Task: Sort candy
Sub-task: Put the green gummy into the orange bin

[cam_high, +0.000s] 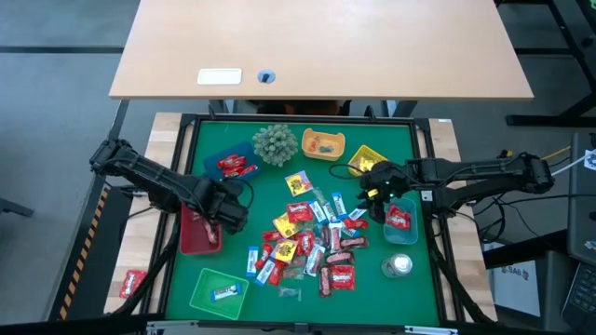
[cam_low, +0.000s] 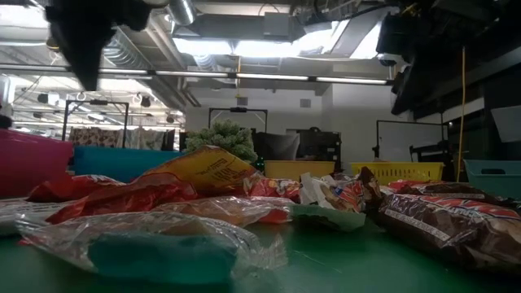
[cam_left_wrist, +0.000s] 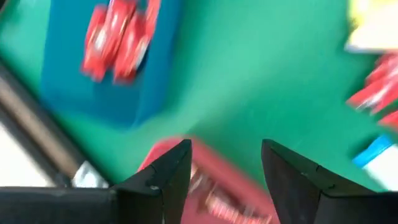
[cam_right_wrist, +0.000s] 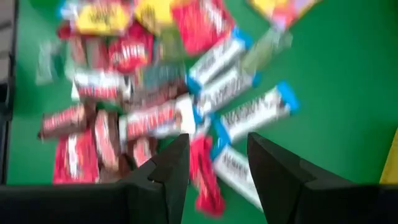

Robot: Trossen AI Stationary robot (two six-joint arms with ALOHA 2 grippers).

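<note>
The candy [cam_high: 312, 244] lies in a loose pile on the middle of the green mat [cam_high: 279, 200]: red, yellow and blue-white packets. My left gripper [cam_left_wrist: 227, 149] hangs open over the red tray [cam_high: 197, 234], which holds a candy [cam_left_wrist: 214, 200]; in the high view my left gripper [cam_high: 230, 212] is at that tray's far right corner. My right gripper [cam_right_wrist: 217, 140] is open above the pile's far right edge, with packets [cam_right_wrist: 245, 115] on the mat below it. In the high view my right gripper [cam_high: 376, 188] is beside the yellow tray.
A blue tray [cam_high: 223, 158] holds red candies [cam_left_wrist: 118, 38]. Along the far side stand a plant ball [cam_high: 275, 144], an orange tray [cam_high: 323, 144] and a yellow tray [cam_high: 366, 160]. At the right are a light blue tray [cam_high: 411, 212] and a silvery round thing [cam_high: 399, 265]. A green tray [cam_high: 219, 290] sits near left.
</note>
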